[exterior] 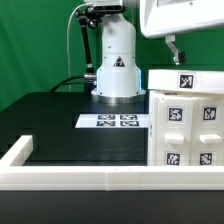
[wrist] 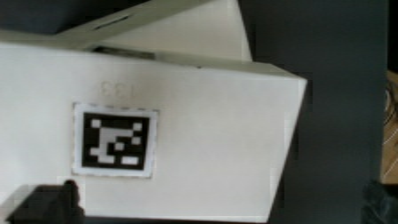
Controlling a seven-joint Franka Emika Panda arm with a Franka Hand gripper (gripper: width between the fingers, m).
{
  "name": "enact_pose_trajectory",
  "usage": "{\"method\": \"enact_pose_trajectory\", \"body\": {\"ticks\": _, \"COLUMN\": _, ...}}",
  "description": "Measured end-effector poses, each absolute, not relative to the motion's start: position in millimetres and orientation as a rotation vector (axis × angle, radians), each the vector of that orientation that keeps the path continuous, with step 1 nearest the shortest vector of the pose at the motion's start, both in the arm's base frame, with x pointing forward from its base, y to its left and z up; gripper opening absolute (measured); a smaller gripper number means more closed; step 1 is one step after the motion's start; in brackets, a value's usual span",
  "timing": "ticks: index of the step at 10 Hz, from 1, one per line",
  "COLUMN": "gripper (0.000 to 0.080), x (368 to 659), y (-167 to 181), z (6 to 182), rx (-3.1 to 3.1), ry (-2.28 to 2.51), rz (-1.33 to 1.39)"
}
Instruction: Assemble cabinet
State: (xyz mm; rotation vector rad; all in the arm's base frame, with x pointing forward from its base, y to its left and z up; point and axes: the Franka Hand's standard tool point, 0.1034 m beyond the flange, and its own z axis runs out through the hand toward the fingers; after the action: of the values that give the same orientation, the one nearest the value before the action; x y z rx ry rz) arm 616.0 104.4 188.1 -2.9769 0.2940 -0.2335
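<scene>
While poised just above the cabinet [exterior: 186, 112], arm's wrist vertical, fingers [wrist: 48, 203] pointing down, spread apart.

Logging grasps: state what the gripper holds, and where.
Nothing, it seems: the gripper hangs open above the cabinet, with a gap beside its fingers.

The white plastic boxy cabinet body [exterior: 186, 125] sits upright at the exterior view's right, behind the table's white rail; black-and-white square marker tags [wrist: 118, 142] all over its faces; some seams showing.
</scene>
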Motion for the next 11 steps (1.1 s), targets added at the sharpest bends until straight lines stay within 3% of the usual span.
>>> {"method": "enact_pose_trajectory", "body": {"ticks": 7, "gripper": 0.0796, "x": 617, "y": 100, "z": 186.3, "rx": -3.016, "ry": -0.674, "rz": -0.247}}
{"method": "enact_pose_trajectory", "body": {"ticks": 11, "gripper": 0.0796, "x": 614, "y": 104, "z": 175.4, "rx": -2.890, "ry": -1.302, "rz": -0.168}}
